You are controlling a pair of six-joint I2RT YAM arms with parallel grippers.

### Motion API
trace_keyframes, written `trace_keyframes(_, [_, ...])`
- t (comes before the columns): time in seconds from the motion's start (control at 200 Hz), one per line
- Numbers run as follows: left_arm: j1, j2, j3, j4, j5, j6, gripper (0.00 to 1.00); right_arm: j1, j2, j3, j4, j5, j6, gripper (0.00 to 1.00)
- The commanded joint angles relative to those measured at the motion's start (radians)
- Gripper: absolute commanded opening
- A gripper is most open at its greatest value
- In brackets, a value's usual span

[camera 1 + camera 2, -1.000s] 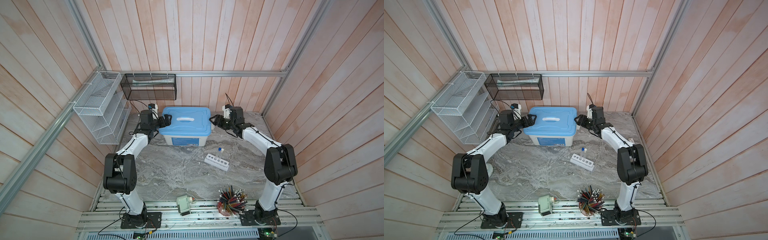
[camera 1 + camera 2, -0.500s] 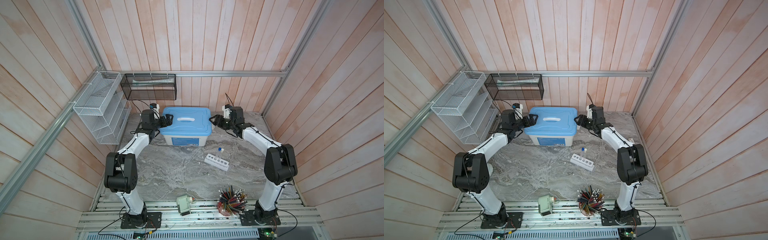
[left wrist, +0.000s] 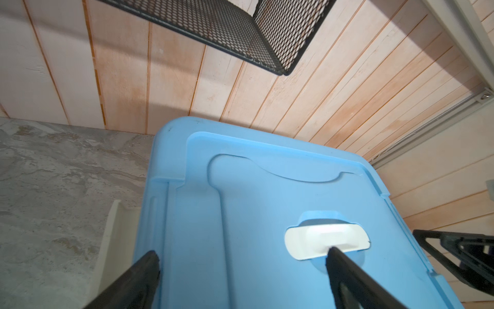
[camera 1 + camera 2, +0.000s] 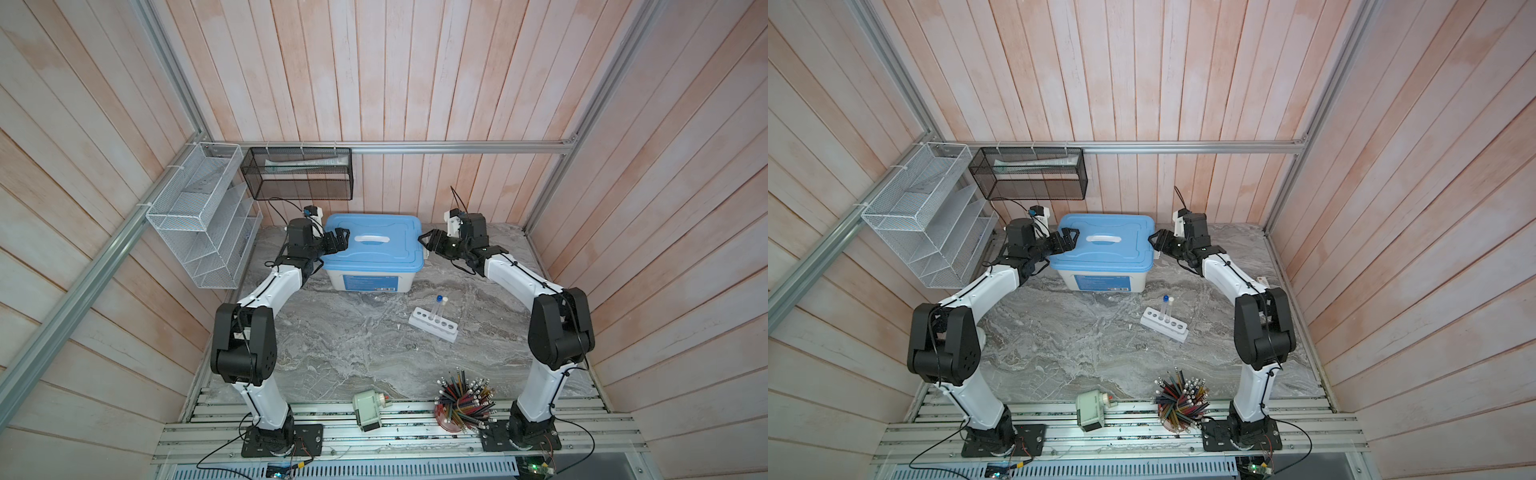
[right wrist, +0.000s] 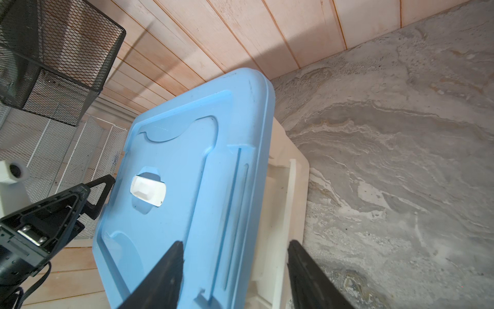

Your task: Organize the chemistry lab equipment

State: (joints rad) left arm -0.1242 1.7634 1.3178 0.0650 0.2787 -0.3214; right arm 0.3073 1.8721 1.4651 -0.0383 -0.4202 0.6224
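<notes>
A white rack (image 4: 432,326) (image 4: 1163,324) lies on the marble table and holds two clear tubes upright, one with a blue cap (image 4: 439,298) and one with a white cap (image 4: 445,299). At the back stands a white bin with a blue lid (image 4: 374,245) (image 4: 1104,249). My left gripper (image 4: 343,239) (image 3: 242,252) is open over the lid's left end, one fingertip near the white handle (image 3: 326,238). My right gripper (image 4: 424,241) (image 5: 235,244) is open at the right end. The lid's edge (image 5: 254,160) and the bin's rim (image 5: 291,187) lie between its jaws.
A red cup of coloured pencils (image 4: 463,401) and a pale green sharpener (image 4: 368,411) stand at the front edge. A black mesh basket (image 4: 297,174) hangs on the back wall. A white wire shelf (image 4: 199,216) hangs on the left wall.
</notes>
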Motion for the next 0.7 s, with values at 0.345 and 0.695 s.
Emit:
trace_keyframes(0.345, [-0.164,-0.175,-0.014,-0.029,-0.221,0.238,0.99,0.006,-0.05,-0.012,-0.042,0.072,-0.057,0.71])
trace_keyframes(0.695, [-0.255,-0.079,-0.029,0.038,-0.228,0.268,0.98,0.001,-0.099,-0.081,-0.031,0.134,-0.082,0.76])
